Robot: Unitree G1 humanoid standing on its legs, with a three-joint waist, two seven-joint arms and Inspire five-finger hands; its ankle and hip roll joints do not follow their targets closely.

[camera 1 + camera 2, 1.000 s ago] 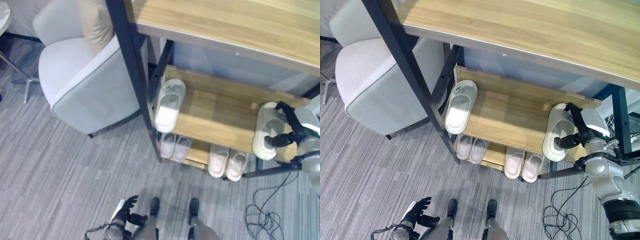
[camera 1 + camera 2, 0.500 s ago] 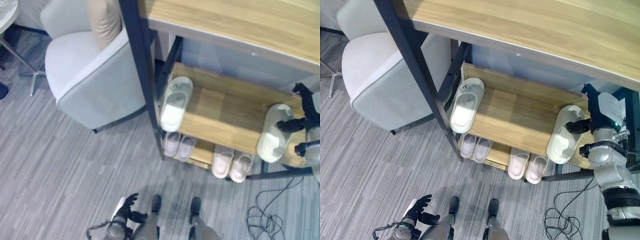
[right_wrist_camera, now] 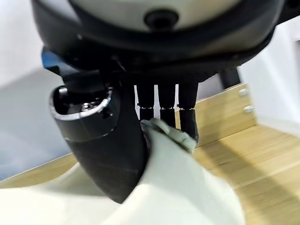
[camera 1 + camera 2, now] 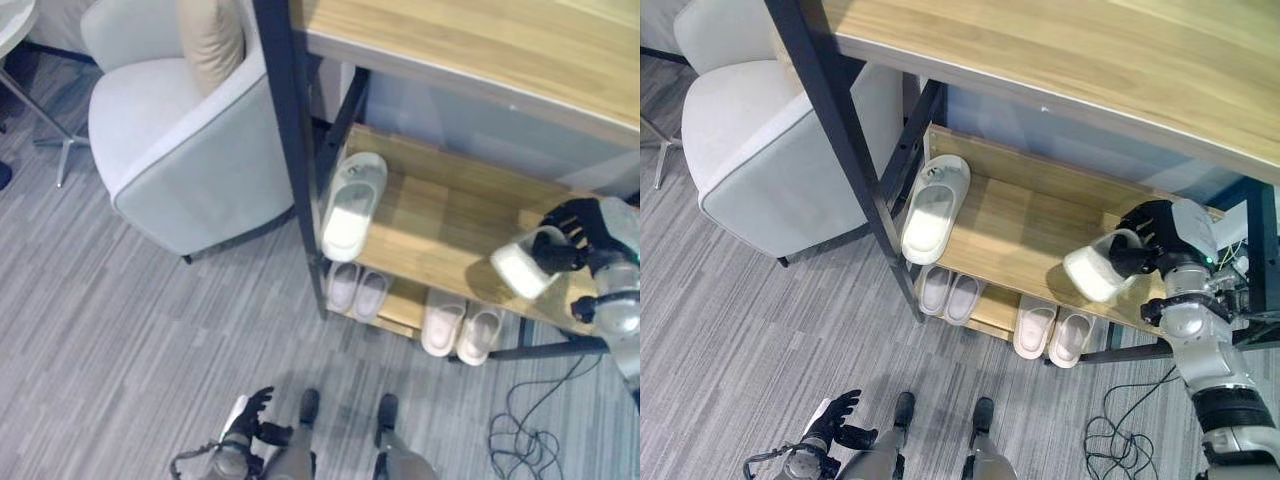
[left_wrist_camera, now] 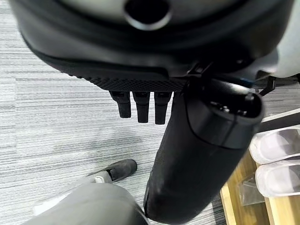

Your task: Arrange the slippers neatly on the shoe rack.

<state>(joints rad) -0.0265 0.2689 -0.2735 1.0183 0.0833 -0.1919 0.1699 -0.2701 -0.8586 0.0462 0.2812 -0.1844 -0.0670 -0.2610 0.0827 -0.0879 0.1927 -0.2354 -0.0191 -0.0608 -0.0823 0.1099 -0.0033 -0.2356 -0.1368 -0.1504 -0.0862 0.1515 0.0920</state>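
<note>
Slipper (image 4: pixel 1095 274) pinched in right hand (image 4: pixel 1148 240), above shelf (image 4: pixel 1025 235).

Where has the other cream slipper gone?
In the right eye view the slipper is held in the right robot hand, lifted over the right end of the middle shelf, above the pale pink pair below.

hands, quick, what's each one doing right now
Left hand: open, fingers relaxed, holding nothing, low above the carpet.
Right hand: shut on the cream slipper, lifted over the middle shelf.
</note>
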